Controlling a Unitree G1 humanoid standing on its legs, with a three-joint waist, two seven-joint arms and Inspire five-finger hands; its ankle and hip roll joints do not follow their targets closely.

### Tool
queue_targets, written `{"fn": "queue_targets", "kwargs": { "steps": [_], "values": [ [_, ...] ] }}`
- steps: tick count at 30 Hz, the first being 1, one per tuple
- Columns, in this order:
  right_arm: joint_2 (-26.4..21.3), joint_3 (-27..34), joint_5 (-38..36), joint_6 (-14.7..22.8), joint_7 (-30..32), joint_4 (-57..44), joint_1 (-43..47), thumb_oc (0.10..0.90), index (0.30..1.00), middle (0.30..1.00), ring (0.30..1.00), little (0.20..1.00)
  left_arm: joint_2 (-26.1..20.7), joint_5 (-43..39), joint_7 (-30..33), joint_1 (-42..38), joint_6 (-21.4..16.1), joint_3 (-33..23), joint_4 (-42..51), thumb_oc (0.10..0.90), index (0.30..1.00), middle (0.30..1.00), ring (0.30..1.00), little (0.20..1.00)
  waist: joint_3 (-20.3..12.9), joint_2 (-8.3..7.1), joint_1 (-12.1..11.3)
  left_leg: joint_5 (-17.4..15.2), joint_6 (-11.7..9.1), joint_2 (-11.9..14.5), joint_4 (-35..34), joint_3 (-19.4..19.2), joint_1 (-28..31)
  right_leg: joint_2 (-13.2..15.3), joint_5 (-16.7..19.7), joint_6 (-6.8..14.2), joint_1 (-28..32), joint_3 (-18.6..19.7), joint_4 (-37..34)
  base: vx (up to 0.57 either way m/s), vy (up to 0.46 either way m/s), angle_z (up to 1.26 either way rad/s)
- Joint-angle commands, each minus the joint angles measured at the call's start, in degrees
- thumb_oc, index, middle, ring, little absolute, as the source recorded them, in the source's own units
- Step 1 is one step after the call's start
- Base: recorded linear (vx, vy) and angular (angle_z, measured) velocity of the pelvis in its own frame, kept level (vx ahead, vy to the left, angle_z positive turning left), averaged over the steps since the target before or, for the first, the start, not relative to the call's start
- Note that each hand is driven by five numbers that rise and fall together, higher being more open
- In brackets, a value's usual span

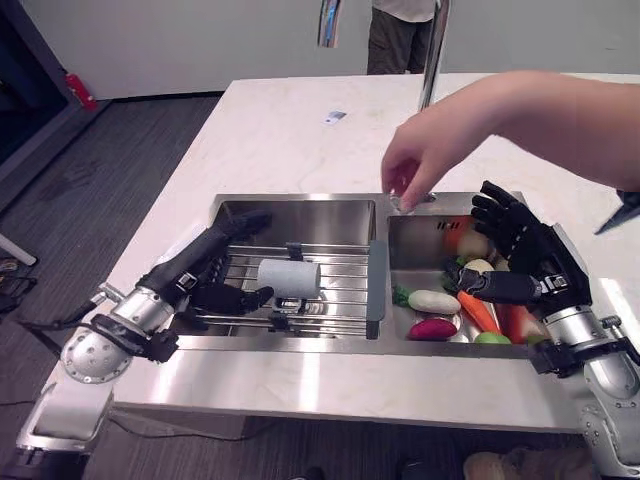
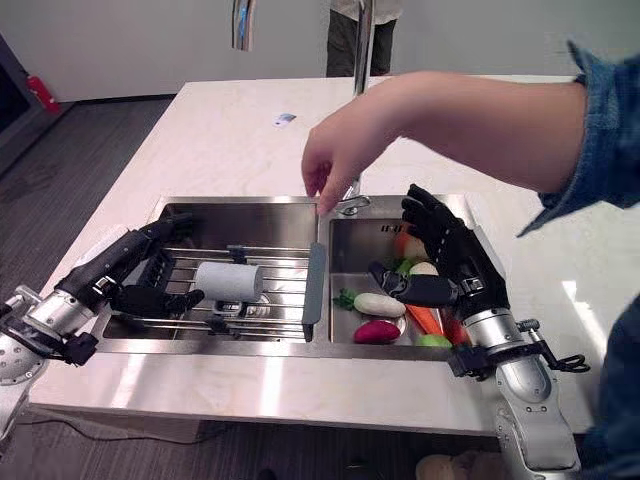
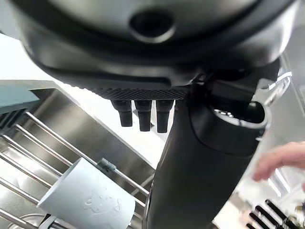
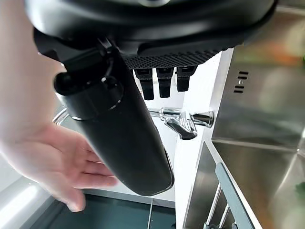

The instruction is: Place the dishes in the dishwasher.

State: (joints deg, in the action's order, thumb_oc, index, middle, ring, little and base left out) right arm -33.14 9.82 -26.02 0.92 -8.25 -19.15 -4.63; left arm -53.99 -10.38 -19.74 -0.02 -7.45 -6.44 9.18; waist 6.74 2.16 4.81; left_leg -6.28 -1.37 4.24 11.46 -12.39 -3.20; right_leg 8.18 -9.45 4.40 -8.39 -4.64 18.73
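My left hand (image 1: 205,268) hovers over the sink rack (image 1: 345,262), fingers straight, holding nothing, just beside the grey cup (image 1: 288,278) lying there. My right hand (image 2: 447,262) is spread open above vegetables (image 2: 380,305). A person's hand (image 2: 340,155) reaches toward the faucet (image 2: 352,205).

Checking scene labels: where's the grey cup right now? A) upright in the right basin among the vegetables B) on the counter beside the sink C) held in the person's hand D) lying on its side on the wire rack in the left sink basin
D: the grey cup lies on its side on the wire rack over the left basin, next to the left hand, whose fingers are open and not around it.
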Motion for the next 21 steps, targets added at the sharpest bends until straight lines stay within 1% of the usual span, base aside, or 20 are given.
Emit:
{"fn": "queue_targets", "kwargs": {
  "steps": [1,2,3,5,6,9,13,15,21],
  "values": [
    [-3.4,1.3,-3.8,4.9,-0.8,-2.0,6.7,0.8,0.9,0.9,0.9,0.9,-2.0,-3.3,-0.7,-10.8,-0.1,1.3,-3.0,0.8,0.9,0.9,0.9,0.9,-4.6,1.11,1.0,-8.7,-1.9,3.1,5.7,0.8,-0.5,1.6,-3.1,4.1,3.3,-4.8,-1.5,0.04,0.043,-0.2],
    [-4.0,1.3,-4.2,4.8,-1.4,-1.6,6.9,0.8,0.9,0.9,0.9,0.9,-3.3,-3.2,-0.7,-12.9,0.3,2.4,-5.0,0.8,0.9,0.9,0.9,0.9,-4.8,1.33,1.4,-8.7,-1.9,3.2,5.7,0.5,-0.4,1.5,-3.1,4.1,3.2,-4.6,-1.5,0.04,0.047,-0.31],
    [-4.4,1.4,-4.5,4.8,-1.8,-1.4,7.1,0.8,0.9,0.9,0.9,0.9,-3.7,-3.3,-1.0,-14.1,0.3,3.0,-6.2,0.8,0.9,0.9,0.9,0.9,-4.9,1.4,1.6,-8.7,-1.9,3.2,5.7,0.4,-0.4,1.4,-3.1,4.0,3.1,-4.4,-1.5,0.01,0.032,-0.39],
    [-5.1,1.1,-4.8,4.3,-3.2,-1.0,8.1,0.8,0.9,0.9,0.9,0.9,-3.8,-0.6,-1.0,-17.5,0.9,5.6,-9.6,0.8,0.9,0.9,0.9,0.9,-5.0,1.6,2.5,-8.7,-2.0,3.4,5.7,-0.1,-0.2,1.0,-3.2,3.9,3.1,-3.9,-1.5,0.01,0.027,-0.32],
    [-5.2,1.0,-4.9,4.2,-3.4,-1.0,8.1,0.8,0.9,0.9,0.9,0.9,-3.8,0.0,-1.1,-18.1,1.0,6.3,-10.4,0.8,0.9,0.9,0.9,0.9,-4.9,1.61,2.7,-9.1,-2.0,3.3,5.7,-0.2,0.3,0.9,-3.5,4.0,3.6,-3.8,-1.5,0.01,0.014,-0.12],
    [-5.6,0.7,-4.9,4.0,-3.7,-0.7,8.5,0.8,0.9,0.9,0.9,0.9,-3.8,0.9,-1.6,-19.8,1.5,8.1,-12.7,0.8,0.9,0.9,0.9,0.9,-5.2,1.68,3.0,-8.9,-1.9,3.4,5.7,-0.5,0.2,0.8,-3.3,4.0,3.3,-3.6,-1.5,0.01,0.008,-0.07],
    [-5.7,0.2,-5.0,4.1,-4.7,0.1,8.8,0.8,0.9,0.9,0.9,0.9,-3.1,3.2,-1.9,-21.9,2.9,11.2,-17.0,0.8,0.9,0.9,0.9,0.9,-5.1,1.8,3.7,-9.2,-1.8,3.6,5.7,-1.1,0.9,0.6,-3.5,4.1,3.6,-3.2,-1.5,0.0,0.0,0.0],
    [-5.7,0.2,-4.9,4.1,-5.3,0.4,8.9,0.8,0.9,0.9,0.9,0.9,-2.9,3.6,-2.2,-22.2,2.8,12.2,-19.3,0.8,0.9,0.9,0.9,0.9,-5.1,1.87,4.0,-9.3,-1.7,3.6,5.7,-1.3,1.0,0.5,-3.5,4.1,3.7,-2.9,-1.5,0.0,0.0,0.0],
    [-5.4,0.6,-4.7,4.2,-6.6,0.8,8.4,0.8,0.9,0.9,0.9,0.9,-0.8,6.0,-3.3,-21.5,3.2,13.4,-24.3,0.8,0.9,0.9,0.9,0.9,-5.1,1.86,4.8,-9.5,-1.5,3.6,5.7,-2.0,1.5,0.3,-3.4,4.2,3.7,-2.3,-1.5,0.02,0.005,-0.11]
  ]
}}
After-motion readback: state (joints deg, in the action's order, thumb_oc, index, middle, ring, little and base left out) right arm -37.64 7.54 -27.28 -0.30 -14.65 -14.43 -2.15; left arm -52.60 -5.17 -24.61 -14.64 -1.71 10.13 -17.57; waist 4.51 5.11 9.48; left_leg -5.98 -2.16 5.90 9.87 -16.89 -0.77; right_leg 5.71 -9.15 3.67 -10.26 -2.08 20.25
